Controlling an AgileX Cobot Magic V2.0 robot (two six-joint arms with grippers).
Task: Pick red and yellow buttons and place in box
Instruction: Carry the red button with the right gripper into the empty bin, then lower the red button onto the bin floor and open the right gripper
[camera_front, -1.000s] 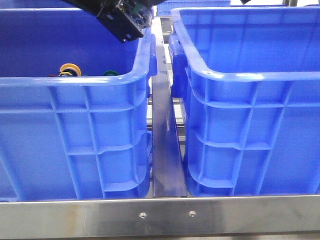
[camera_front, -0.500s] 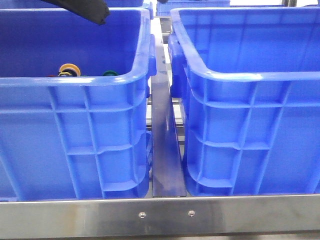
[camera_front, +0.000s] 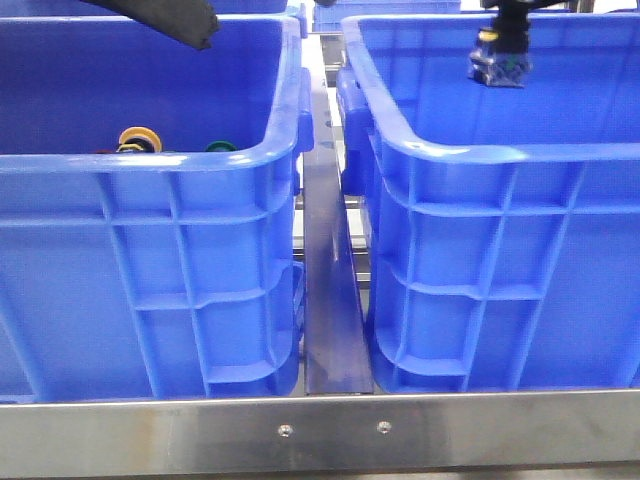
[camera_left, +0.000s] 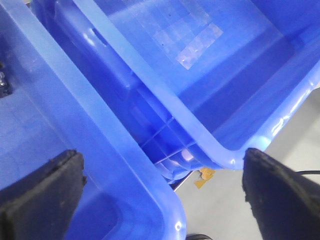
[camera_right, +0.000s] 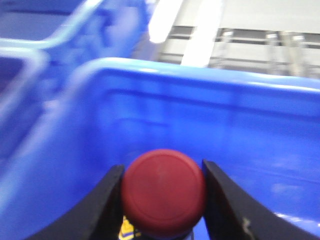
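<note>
1. Left crate (camera_front: 150, 280): blue plastic, ribbed outer walls, thick rolled rim, upright on the L side of front view.
2. Green-capped button (camera_front: 220, 146): inside that crate, only its top shows over the near rim.
3. Metal strip (camera_front: 330, 300): runs front-to-back betw. the two crates.
4. Steel front rail (camera_front: 480, 432): across the bottom, w/ two screws (camera_front: 285, 430) near mid.
5. Orange scrap (camera_left: 204, 176): on grey floor (camera_left: 240, 205), left wrist view.

two crates side by side: box (camera_front: 500, 250) right, twin crate (camera_front: 150, 260) left
</note>
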